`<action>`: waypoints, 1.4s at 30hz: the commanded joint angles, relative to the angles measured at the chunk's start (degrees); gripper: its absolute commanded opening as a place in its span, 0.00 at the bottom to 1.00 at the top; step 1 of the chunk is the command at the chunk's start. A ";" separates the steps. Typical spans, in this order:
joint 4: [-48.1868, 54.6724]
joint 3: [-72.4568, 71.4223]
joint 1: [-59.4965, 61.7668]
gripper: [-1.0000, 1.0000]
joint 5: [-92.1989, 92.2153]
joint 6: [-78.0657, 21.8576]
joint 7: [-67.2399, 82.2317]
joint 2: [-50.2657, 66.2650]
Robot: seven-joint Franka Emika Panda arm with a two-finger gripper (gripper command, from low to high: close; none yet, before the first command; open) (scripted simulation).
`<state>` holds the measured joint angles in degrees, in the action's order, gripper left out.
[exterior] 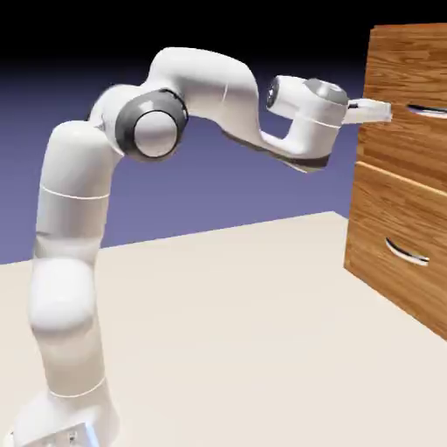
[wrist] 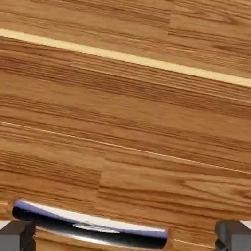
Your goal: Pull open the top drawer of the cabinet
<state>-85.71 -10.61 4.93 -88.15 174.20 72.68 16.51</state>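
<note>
The cabinet (exterior: 406,175) of glossy brown wood grain stands at the right of the exterior view. Its top drawer (exterior: 410,79) carries a slim curved silver handle (exterior: 426,109). My gripper (exterior: 382,110) reaches level toward that handle, its tips just short of the drawer front. In the hand view the drawer's wood (wrist: 125,108) fills the picture and the silver handle (wrist: 93,225) lies along the bottom. It sits between my two grey fingertips (wrist: 17,236), which stand wide apart. The gripper (wrist: 125,239) is open and grips nothing.
Below the top drawer is the lower drawer front (exterior: 397,253) with its own silver handle (exterior: 408,252). The pale table (exterior: 227,332) stretches under the arm, whose white base (exterior: 65,384) rises at the lower left.
</note>
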 commanded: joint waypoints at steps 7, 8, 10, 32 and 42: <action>11.41 -1.61 0.85 0.50 -13.36 0.03 17.45 7.45; 13.04 -1.84 0.97 0.50 -15.26 0.03 19.94 8.51; 16.30 -2.30 1.22 0.50 -19.08 0.04 24.92 10.64; 40.12 7.29 -4.09 0.50 3.64 3.40 69.35 28.66; 45.33 13.88 -7.47 0.00 18.49 5.44 80.21 33.02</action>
<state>-40.38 3.26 -2.54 -69.64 179.64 152.91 49.52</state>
